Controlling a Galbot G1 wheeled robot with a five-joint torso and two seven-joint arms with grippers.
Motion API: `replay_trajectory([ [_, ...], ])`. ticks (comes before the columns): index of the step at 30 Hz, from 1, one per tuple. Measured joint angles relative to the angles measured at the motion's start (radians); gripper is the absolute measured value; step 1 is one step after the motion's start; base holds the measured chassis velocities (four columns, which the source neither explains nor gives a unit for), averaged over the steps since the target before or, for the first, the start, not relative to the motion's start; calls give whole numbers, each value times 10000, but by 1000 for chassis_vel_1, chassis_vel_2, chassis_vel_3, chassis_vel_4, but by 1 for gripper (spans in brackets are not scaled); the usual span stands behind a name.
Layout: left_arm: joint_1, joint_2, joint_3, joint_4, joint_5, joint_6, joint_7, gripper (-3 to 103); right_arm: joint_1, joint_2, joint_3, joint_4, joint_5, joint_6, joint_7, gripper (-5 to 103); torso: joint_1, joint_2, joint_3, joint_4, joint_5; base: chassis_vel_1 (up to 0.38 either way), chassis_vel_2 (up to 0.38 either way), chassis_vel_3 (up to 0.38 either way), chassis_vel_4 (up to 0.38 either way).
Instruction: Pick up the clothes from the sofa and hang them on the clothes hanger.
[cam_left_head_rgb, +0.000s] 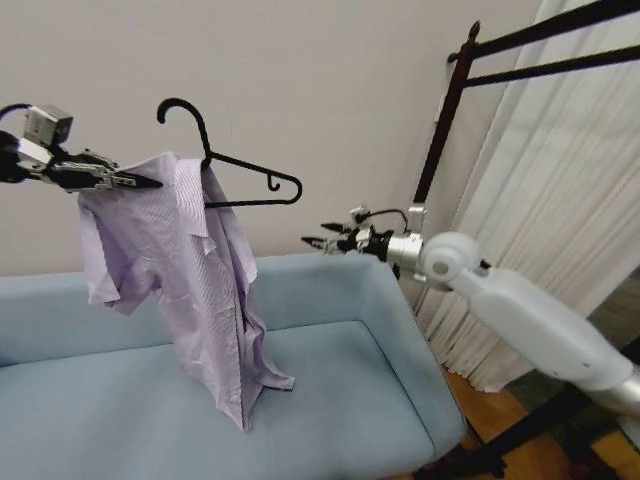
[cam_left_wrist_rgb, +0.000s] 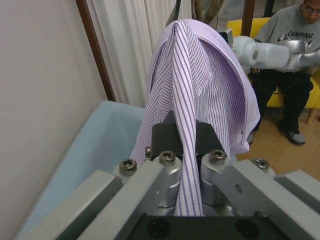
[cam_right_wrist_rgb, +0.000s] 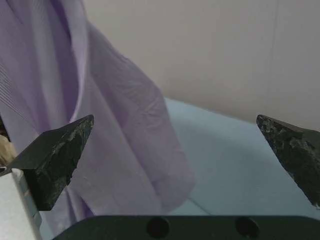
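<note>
Above the pale blue sofa, the left gripper is raised high at the left, its fingers closed on a fold at the shoulder of a lilac striped shirt. The shirt hangs in the air, partly draped on a black hanger, its hem just above the seat cushion. The right gripper hovers over the sofa back, just beside the hanger's free end, fingers spread wide and holding nothing. A dark clothes rack stands behind the right arm.

Raised left pincer clenched; right pincer agape, held out level.
</note>
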Motion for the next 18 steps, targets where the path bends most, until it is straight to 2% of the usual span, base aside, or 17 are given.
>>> replay_trajectory([
  [1,0,0,0,0,0,0,0,2,0,0,0,0,0,0,0,100,0,0,0,0,0,0,0,0,0],
  [5,-56,-23,62,-54,-23,0,-26,2,-53,570,-419,565,1116,103,1158,100,1,0,0,1,-3,0,0,0,0],
  [9,-61,-9,68,-45,-53,5,-63,2,-110,765,-623,857,1749,187,1498,100,0,0,0,-3,-4,0,0,0,0],
  [13,-50,22,68,-42,-71,5,-109,2,-110,918,-873,897,1874,291,1582,100,0,0,0,-5,-1,0,0,0,0],
  [18,-28,41,63,-41,-110,5,-134,2,57,1630,-1296,705,1950,623,2084,100,0,0,0,-1,-1,0,0,0,0],
])
